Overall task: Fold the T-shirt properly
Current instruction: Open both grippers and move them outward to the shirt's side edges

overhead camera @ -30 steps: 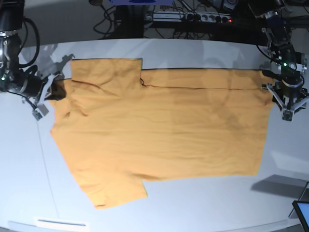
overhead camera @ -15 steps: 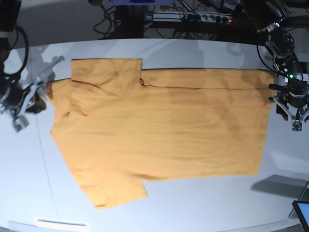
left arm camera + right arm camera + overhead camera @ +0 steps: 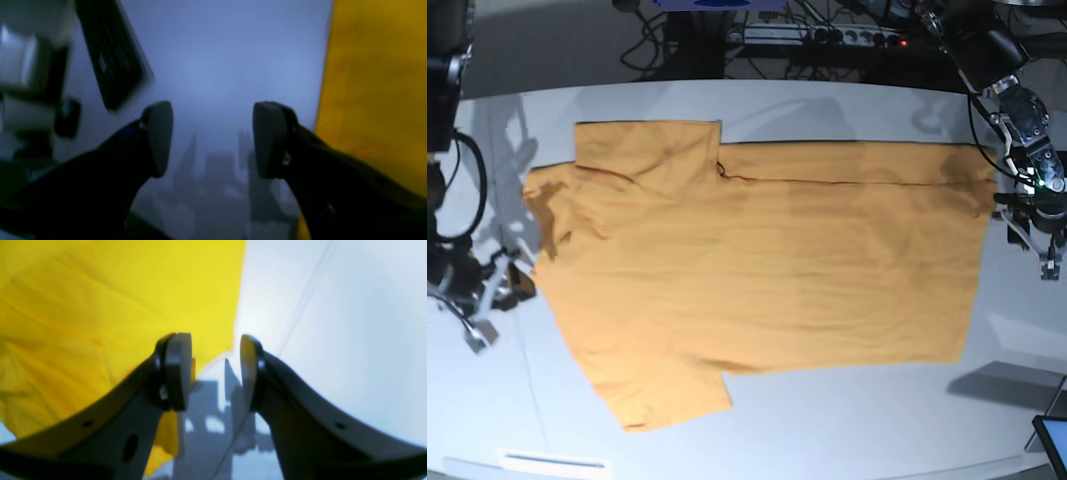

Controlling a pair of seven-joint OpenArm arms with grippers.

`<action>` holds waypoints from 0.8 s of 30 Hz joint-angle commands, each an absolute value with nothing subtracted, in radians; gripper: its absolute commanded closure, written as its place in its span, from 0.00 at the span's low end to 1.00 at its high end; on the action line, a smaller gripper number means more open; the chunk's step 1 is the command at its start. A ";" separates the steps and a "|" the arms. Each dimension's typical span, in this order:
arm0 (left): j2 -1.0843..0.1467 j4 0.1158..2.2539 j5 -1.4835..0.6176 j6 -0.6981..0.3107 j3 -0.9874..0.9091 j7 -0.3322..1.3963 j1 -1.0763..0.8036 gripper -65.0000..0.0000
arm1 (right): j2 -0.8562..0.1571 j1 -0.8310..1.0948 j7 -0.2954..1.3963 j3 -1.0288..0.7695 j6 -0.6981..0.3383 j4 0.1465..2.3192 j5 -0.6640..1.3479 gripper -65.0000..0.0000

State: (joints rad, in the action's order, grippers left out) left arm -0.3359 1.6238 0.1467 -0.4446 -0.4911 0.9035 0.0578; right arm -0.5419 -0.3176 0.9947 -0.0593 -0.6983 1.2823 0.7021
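Note:
The orange-yellow T-shirt (image 3: 767, 260) lies spread on the white table (image 3: 847, 430), its far edge doubled over into a band and one sleeve pointing to the front left. My left gripper (image 3: 1047, 255) hovers off the shirt's right edge. In the left wrist view it (image 3: 213, 140) stands open over bare table, with the T-shirt (image 3: 373, 100) to its right. My right gripper (image 3: 485, 312) is off the shirt's left side. In the right wrist view it (image 3: 217, 373) is open with nothing between its fingers, just past the T-shirt (image 3: 116, 300) edge.
A power strip and cables (image 3: 827, 38) run behind the table's far edge. A dark screen corner (image 3: 1052, 440) pokes in at the front right. A white strip (image 3: 552, 462) lies at the front left edge. A dark blurred object (image 3: 110, 60) shows left of my left gripper.
Both grippers have opened and let go of the shirt's corners. The right one has drawn away toward the front left; the left one has moved slightly outward. The shirt's left corner now lies loose but rumpled.

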 commanded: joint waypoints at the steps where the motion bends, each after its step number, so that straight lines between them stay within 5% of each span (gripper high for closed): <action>1: -0.349 1.659 0.150 -0.437 -0.496 0.897 0.071 0.42 | -0.576 -0.377 0.957 -0.025 -0.698 1.267 0.714 0.62; 8: -0.334 1.747 0.150 -0.437 -0.529 0.912 0.051 0.42 | -0.585 -0.545 0.839 0.179 -0.698 1.015 0.714 0.40; 24: -0.361 1.738 0.150 -0.437 -0.544 0.908 0.077 0.42 | -0.423 -0.829 0.684 0.222 -0.698 0.561 0.601 0.39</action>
State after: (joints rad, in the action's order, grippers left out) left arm -0.3386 1.7233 0.1413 -0.4450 -0.5365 0.9237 0.0639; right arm -0.4271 -0.7940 0.7044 0.2249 -0.6888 0.5476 0.5743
